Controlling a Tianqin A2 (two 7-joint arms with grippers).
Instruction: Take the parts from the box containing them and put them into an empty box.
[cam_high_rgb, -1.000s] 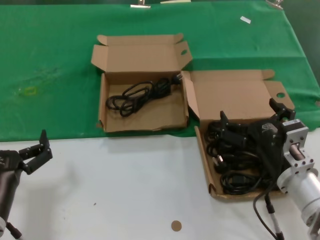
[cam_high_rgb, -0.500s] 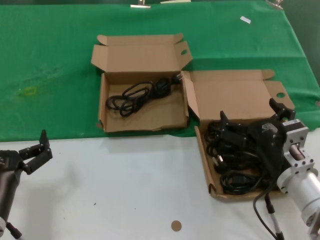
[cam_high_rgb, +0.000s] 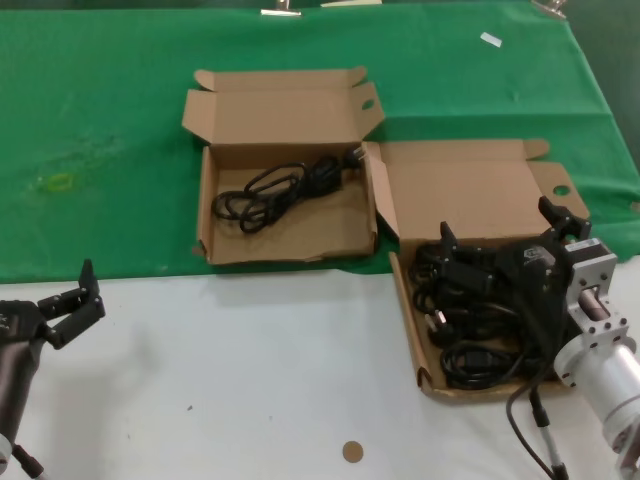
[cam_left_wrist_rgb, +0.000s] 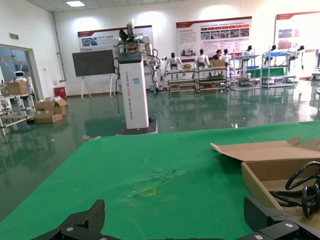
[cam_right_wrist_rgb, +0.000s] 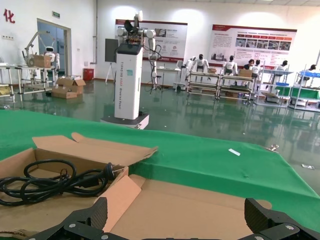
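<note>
Cables (cam_high_rgb: 478, 320), black, heaped in near right box (cam_high_rgb: 460, 195); one bundle (cam_high_rgb: 285, 188) lodged in far box (cam_high_rgb: 285, 240); judged floppy, grippy, best taken mid-coil. Right gripper (cam_high_rgb: 497, 240) spread above heap, grasping nothing; left gripper (cam_high_rgb: 70, 300) parked, released

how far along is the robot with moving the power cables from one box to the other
Done: one cable bundle already lies in the far box. In hand: nothing; the right gripper is open over the pile of cables in the near box. The left gripper waits open over the table's near left. Left: that whole pile, several bundles.
</note>
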